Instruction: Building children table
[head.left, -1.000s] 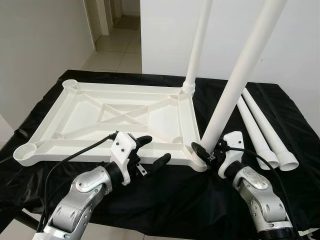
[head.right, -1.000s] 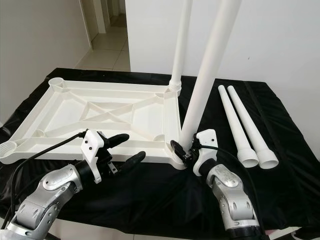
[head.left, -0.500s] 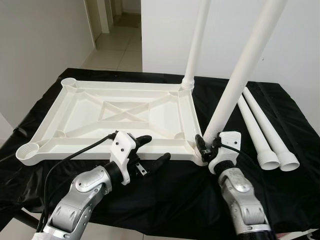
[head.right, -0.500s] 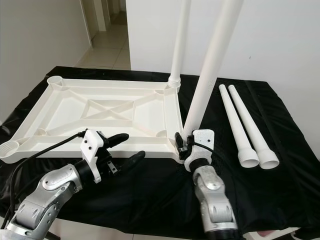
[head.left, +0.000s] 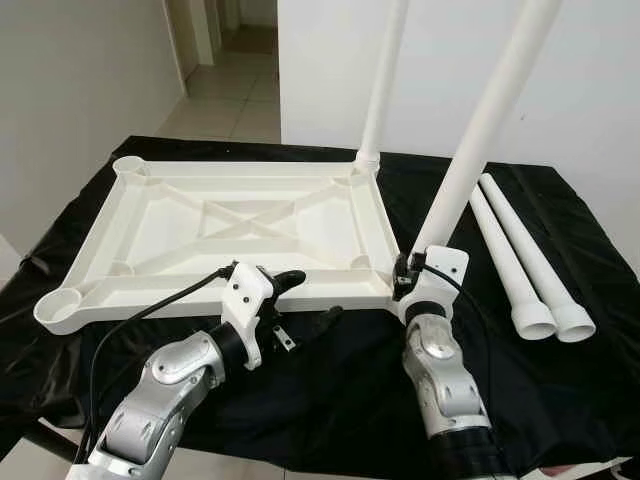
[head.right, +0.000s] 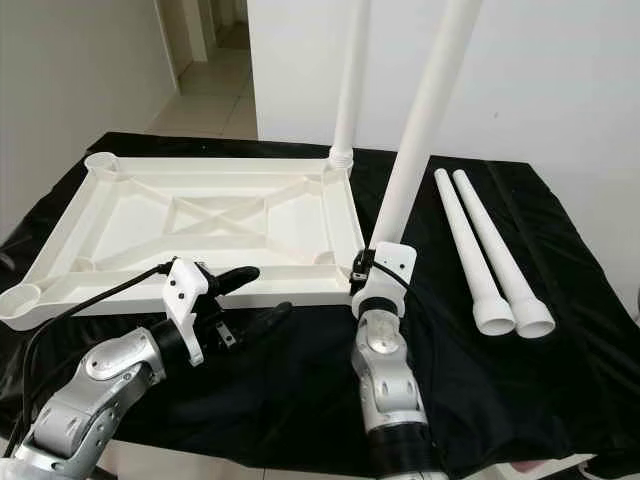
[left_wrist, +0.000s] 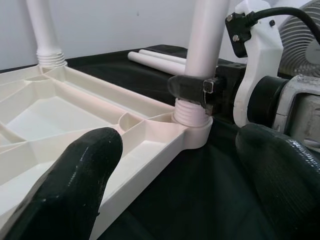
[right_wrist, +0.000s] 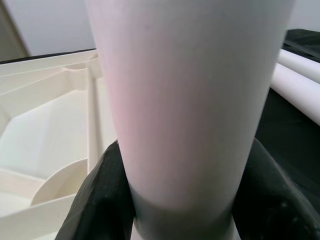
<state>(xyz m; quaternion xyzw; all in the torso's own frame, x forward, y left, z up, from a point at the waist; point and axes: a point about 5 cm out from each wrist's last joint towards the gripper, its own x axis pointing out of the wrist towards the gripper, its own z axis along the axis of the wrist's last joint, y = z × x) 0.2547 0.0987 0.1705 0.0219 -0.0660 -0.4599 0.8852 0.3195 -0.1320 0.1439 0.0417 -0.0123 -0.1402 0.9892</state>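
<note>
- While the white plastic tabletop (head.left: 240, 225) lay upside down on the desk draped in black cloth (head.left: 560, 370), the right tool (head.left: 412, 282) was clamped around the base of a long white plastic leg (head.left: 478, 150), its black fingers (right_wrist: 97, 200) pressed to either side of the tube.
- That leg stood in the tabletop's near right corner socket (left_wrist: 192, 131), leaning a little to the right, with the tool just above the threaded collar.
- A second white leg (head.left: 380, 85) stood upright in the far right corner.
- Two loose white tapered legs (head.left: 525, 265) lay side by side on the cloth, to the right of the tabletop.
- The left tool (head.left: 305, 298) hovered with its fingers spread wide and holding nothing, at the tabletop's near edge, left of the gripped leg.
</note>
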